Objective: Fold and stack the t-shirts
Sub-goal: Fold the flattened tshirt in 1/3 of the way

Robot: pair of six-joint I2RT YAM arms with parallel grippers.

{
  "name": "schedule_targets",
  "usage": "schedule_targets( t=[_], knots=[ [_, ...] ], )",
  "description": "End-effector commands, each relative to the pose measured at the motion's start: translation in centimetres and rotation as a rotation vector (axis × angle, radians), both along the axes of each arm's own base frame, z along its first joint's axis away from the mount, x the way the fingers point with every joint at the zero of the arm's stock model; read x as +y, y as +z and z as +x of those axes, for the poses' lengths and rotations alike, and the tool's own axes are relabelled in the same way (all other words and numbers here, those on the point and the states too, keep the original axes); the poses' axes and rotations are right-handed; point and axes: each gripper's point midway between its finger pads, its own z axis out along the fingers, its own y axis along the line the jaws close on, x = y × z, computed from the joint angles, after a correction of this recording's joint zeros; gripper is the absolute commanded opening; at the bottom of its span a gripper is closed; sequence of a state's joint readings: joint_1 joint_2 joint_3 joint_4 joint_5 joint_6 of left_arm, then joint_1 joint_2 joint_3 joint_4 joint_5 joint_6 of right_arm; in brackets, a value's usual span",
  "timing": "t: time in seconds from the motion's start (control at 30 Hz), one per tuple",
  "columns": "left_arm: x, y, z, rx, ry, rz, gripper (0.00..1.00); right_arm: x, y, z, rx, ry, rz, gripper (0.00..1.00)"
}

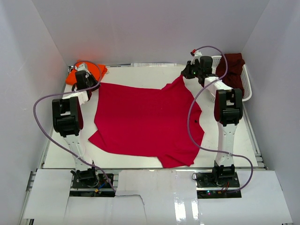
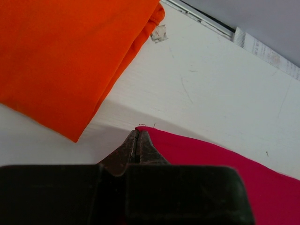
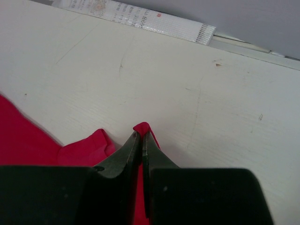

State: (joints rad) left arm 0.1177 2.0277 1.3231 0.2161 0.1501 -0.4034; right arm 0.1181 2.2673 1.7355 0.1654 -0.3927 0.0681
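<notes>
Shut tight, the left pincer (image 2: 137, 137) nips one far corner of the red t-shirt (image 1: 145, 117) and the right pincer (image 3: 142, 137) nips the other, with the cloth spread behind both. The orange t-shirt (image 2: 61, 56) lies folded just ahead-left of the left pincer. The maroon t-shirt (image 1: 233, 65) sits in a basket (image 1: 246, 92) right of the right pincer.
</notes>
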Motion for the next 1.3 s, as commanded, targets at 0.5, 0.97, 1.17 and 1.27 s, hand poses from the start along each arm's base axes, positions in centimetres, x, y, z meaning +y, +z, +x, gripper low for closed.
schedule_targets(
  t=[0.5, 0.97, 1.17, 1.27],
  knots=[
    [-0.6, 1.3, 1.9, -0.047, -0.067, 0.008, 0.0, 1.4, 4.5, -1.5, -0.095, 0.05, -0.018, 0.08],
    [-1.0, 2.1, 1.7, -0.061, -0.091, 0.008, 0.0, 2.4, 6.0, -4.1, -0.111, 0.071, -0.039, 0.08],
    [-1.0, 2.3, 1.1, -0.059, -0.084, 0.015, 0.0, 2.7, 6.9, -5.5, -0.137, 0.088, -0.058, 0.08],
    [-1.1, 2.9, 0.8, -0.066, -0.082, 0.013, 0.0, 2.7, 7.2, -6.3, -0.14, 0.09, -0.061, 0.08]
  ],
)
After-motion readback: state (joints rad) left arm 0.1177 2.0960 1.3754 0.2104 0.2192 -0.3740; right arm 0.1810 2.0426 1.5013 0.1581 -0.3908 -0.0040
